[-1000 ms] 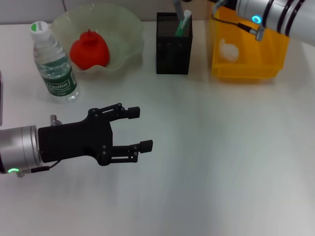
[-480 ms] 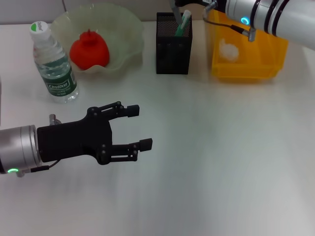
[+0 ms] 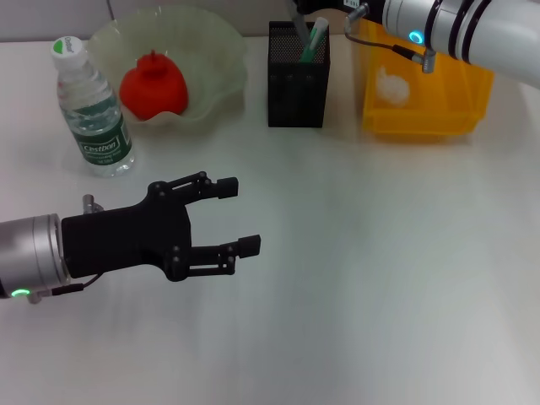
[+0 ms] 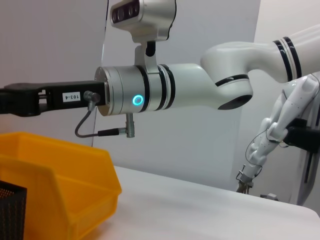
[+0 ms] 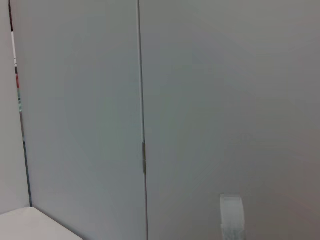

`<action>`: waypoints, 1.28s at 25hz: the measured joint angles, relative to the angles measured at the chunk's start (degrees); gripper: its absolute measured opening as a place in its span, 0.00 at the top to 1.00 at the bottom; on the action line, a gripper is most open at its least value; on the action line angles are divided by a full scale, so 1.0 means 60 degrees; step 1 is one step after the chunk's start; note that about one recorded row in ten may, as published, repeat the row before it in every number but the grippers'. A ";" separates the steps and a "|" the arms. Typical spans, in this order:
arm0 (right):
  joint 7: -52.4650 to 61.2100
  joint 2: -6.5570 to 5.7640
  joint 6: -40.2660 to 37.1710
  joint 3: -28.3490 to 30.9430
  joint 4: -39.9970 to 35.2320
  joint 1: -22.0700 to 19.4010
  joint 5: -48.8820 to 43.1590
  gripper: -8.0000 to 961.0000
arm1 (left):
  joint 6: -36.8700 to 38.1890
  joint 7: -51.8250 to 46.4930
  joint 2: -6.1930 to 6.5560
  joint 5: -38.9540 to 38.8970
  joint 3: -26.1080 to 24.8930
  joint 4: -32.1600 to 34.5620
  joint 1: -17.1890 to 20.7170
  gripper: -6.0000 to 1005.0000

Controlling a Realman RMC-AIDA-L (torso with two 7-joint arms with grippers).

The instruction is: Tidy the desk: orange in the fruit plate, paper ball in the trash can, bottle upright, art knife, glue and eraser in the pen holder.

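Black mesh pen holder [image 3: 298, 76] stands square at the desk's [image 3: 380, 253] far edge, a mint-green art knife [image 3: 315, 40] poking from it. Right gripper [image 3: 325, 7] sits just above it, fingers cropped, state unclear. Glossy orange [image 3: 153, 87] lies in the wavy glass fruit plate [image 3: 215, 51]; left gripper [image 3: 236, 218] hovers open

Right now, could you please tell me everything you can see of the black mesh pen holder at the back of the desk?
The black metal-mesh square pen holder stands upright on the white desk, between the pale-green wavy-rimmed glass fruit plate and the bright yellow plastic trash can, touching neither. A slim mint-green art knife with a white tip leans inside it, beside a grey stick. The right arm's tool is directly above its opening, mostly cut off by the head view's edge.
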 joint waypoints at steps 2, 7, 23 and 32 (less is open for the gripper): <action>-0.0001 -0.0002 0.0034 0.0000 0.0000 0.0000 0.0000 0.82 | 0.0039 0.0000 0.0000 -0.0010 0.0000 0.0012 0.0010 0.14; 0.0033 -0.0007 0.0123 0.0027 0.0000 -0.0011 0.0000 0.72 | 0.0065 0.0000 0.0000 -0.0015 0.0000 0.0024 0.0029 0.14; 0.2245 -0.0241 -0.4517 0.0040 -0.2109 -0.2743 0.0630 0.19 | 0.0293 -0.0021 -0.0020 -0.0016 -0.0353 -0.0045 -0.0039 0.14; 0.3033 -0.1416 -0.9625 0.0176 -0.2500 -0.3979 -0.2500 0.20 | 0.0294 0.0088 -0.0056 -0.0386 -0.0641 -0.0181 0.0137 0.14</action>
